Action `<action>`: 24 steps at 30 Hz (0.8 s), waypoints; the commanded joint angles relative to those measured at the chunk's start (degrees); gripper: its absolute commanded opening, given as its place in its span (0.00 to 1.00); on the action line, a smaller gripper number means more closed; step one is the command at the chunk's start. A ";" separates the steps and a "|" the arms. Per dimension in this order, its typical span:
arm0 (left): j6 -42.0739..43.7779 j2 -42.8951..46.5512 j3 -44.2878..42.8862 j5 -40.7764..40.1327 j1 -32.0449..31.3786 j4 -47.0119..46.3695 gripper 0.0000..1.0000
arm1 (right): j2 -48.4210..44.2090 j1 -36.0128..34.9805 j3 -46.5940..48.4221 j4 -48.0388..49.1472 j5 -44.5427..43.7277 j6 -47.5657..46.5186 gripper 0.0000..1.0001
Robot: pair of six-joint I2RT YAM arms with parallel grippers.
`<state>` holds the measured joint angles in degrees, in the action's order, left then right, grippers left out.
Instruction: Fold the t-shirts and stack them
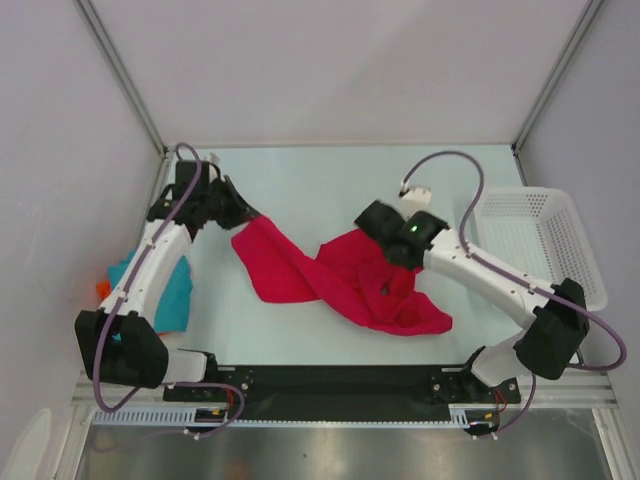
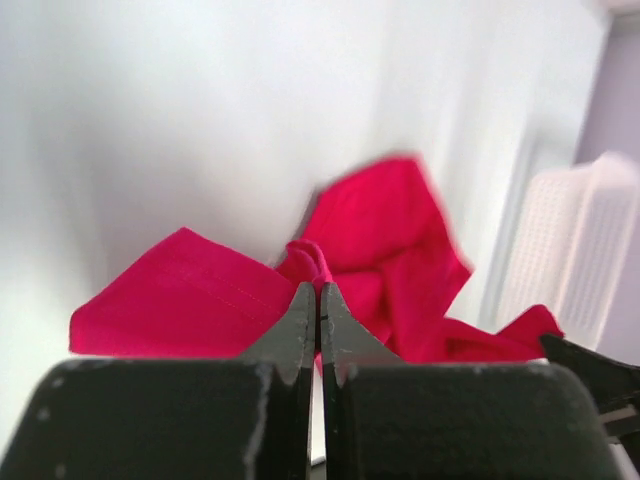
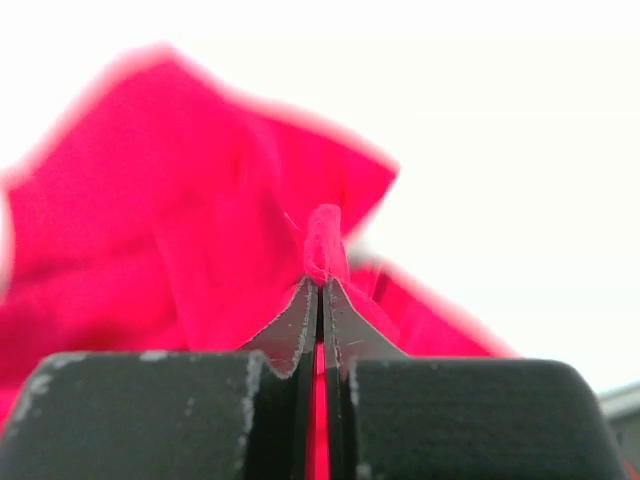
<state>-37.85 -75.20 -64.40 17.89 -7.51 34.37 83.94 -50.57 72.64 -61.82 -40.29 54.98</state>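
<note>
My left pincer (image 2: 318,292) clamped shut on 1 corner of the crimson shirt (image 1: 345,280) | my right pincer (image 3: 320,285) clamped shut on a bunched fold of it | soft cloth lay twisted and rumpled mid-table (image 1: 320,185) | teal shirt (image 1: 175,292) and orange shirt (image 1: 103,288) sat heaped at the left edge | white mesh basket (image 1: 540,235) stood apart at the right edge

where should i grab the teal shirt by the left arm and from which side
Probably its right edge, where the teal shirt lies flat and shows clear of the left arm. Come down from above on the table-centre side: the arm covers the shirt's middle, and the orange cloth crowds its left edge.
</note>
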 commanded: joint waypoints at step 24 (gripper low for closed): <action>-3.64 -0.31 -39.31 6.37 22.36 10.37 0.00 | -4.66 37.30 44.87 8.12 -0.23 -33.36 0.00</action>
<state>-40.53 -79.24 -100.64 23.77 13.50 44.42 81.03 -13.37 115.39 -52.58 -40.60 22.98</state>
